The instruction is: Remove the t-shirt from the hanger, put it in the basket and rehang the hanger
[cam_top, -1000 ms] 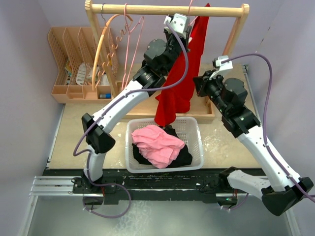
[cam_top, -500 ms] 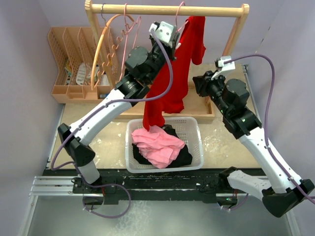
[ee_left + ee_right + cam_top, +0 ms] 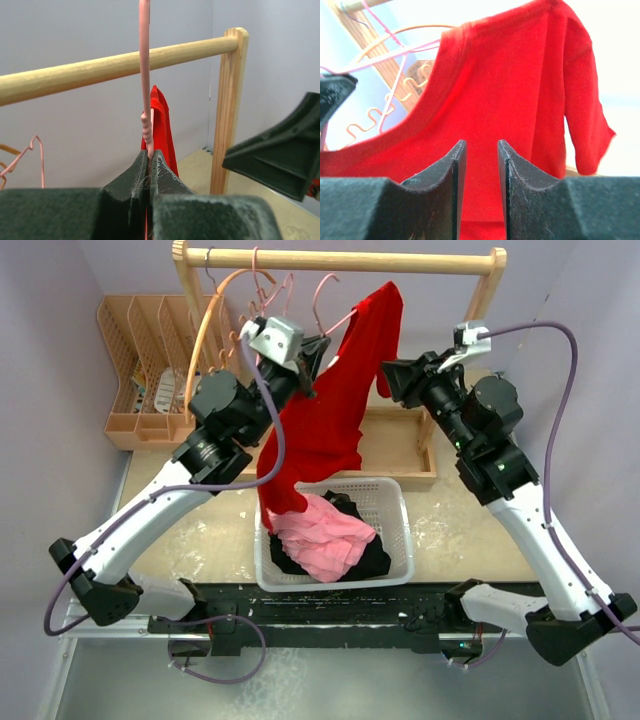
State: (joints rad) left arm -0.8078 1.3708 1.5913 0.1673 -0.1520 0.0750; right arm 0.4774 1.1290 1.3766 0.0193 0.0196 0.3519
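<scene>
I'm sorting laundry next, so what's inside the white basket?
A crumpled pink garment lies on top of a black one in the basket. Anything beneath the two is covered and cannot be seen.

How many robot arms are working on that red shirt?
2. The left arm reaches up from the lower left, the left gripper pinching the pink hanger. The right arm extends from the lower right, the right gripper open beside the red t-shirt. None seems hidden.
</scene>
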